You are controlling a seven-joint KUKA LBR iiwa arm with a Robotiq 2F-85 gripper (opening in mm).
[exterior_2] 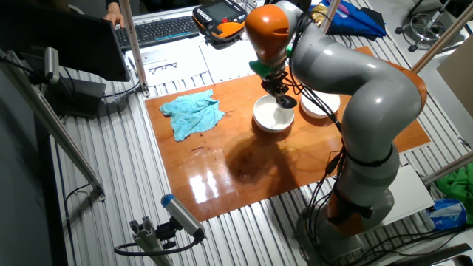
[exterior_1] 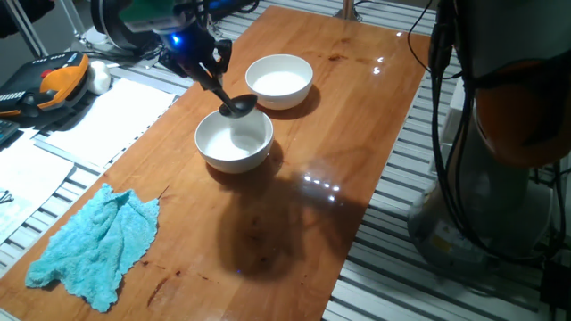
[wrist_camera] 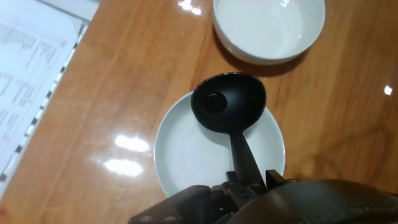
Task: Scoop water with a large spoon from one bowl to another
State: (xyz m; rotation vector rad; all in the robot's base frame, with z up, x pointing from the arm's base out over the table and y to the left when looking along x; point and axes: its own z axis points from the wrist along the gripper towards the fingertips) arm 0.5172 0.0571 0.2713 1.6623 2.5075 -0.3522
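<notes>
End effector (wrist_camera: 245, 183) clenched on handle of black ladle (wrist_camera: 228, 102). Ladle head hangs over far rim of near white bowl (wrist_camera: 180, 162), at its 12 o'clock. Second white bowl (wrist_camera: 273, 37) beyond, toward 1 o'clock, apart. Wooden desk (wrist_camera: 124, 93) beneath. Water not discernible.

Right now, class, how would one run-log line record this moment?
gripper: shut on black ladle | ladle head: over far rim of nearer white bowl | other white bowl: beyond, apart
</notes>
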